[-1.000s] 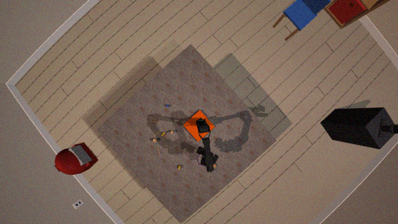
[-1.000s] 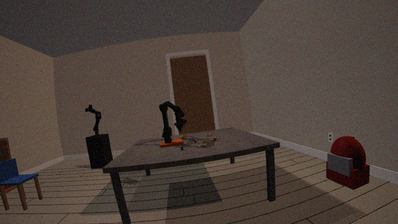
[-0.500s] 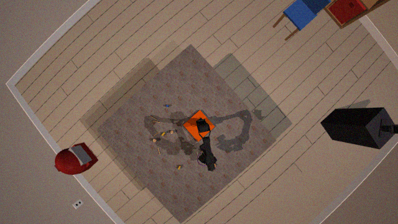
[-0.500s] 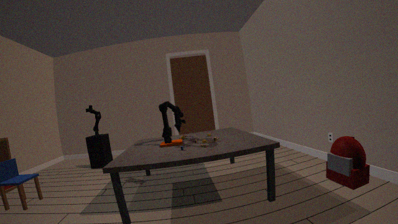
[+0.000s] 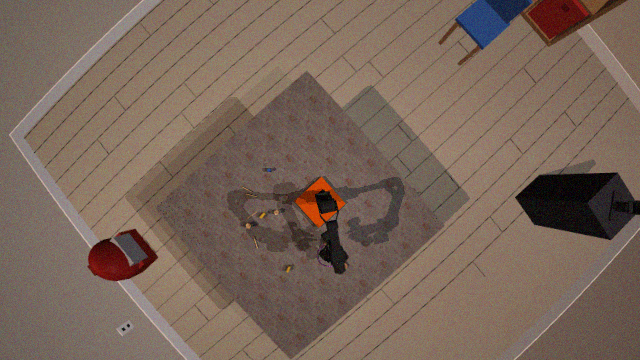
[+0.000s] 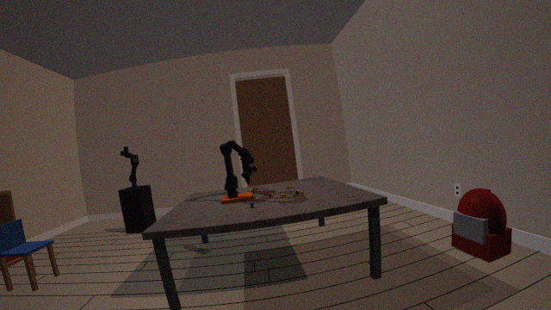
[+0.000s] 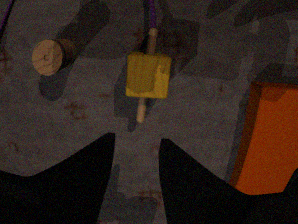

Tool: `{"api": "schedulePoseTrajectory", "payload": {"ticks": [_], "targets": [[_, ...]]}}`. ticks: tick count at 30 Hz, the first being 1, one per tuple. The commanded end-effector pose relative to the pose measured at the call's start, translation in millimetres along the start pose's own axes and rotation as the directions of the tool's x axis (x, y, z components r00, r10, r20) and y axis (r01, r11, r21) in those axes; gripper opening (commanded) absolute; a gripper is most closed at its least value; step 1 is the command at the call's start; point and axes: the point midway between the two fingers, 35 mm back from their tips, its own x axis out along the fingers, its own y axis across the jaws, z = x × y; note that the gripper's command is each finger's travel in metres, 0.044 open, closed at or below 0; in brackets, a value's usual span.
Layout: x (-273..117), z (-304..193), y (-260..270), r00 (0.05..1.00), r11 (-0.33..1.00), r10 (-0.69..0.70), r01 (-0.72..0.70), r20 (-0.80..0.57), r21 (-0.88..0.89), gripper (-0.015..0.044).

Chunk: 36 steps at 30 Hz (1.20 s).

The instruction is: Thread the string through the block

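The yellow block with the hole [image 7: 134, 75] [image 6: 254, 189] stands on the table. The wooden stick [image 7: 141, 110] passes through its hole and sticks out at both sides. The purple string [image 7: 152, 17] [image 5: 319, 258] joins the stick's far end, at the top of the wrist view. The round wooden button [image 7: 47, 57] [image 5: 346, 266] is at the upper left in the wrist view. My gripper [image 7: 137, 143] is partly open and empty, its fingertips short of the stick's free end in the wrist view. The arm hides the block in the top view.
The orange arm base [image 7: 272, 142] [image 5: 308, 202] is at the right in the wrist view. Yellow pieces [image 5: 288, 268] [image 6: 282, 195], loose sticks [image 5: 256, 242], small wooden rounds [image 5: 248, 226] and a blue object [image 5: 269, 170] [image 6: 251, 205] lie elsewhere on the table.
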Motion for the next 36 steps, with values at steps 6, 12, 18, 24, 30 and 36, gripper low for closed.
{"api": "schedulePoseTrajectory", "payload": {"ticks": [6,12,18,24,30,36], "targets": [[18.8,-0.7,-0.1,1.000,1.000,-0.008,0.008,-0.007,0.004,0.0122],[28.7,-0.7,0.1,1.000,1.000,-0.008,0.008,-0.007,0.004,0.0122],[38.7,-0.9,-0.2,1.000,1.000,-0.008,0.008,-0.007,0.004,0.0122],[48.7,-1.1,-0.8,1.000,1.000,-0.008,0.009,-0.007,0.004,0.0122],[58.5,-1.6,-1.8,1.000,1.000,-0.009,0.009,-0.008,0.004,0.0122],[68.1,-2.2,-3.2,1.000,1.000,-0.009,0.009,-0.008,0.004,0.0122]]}}
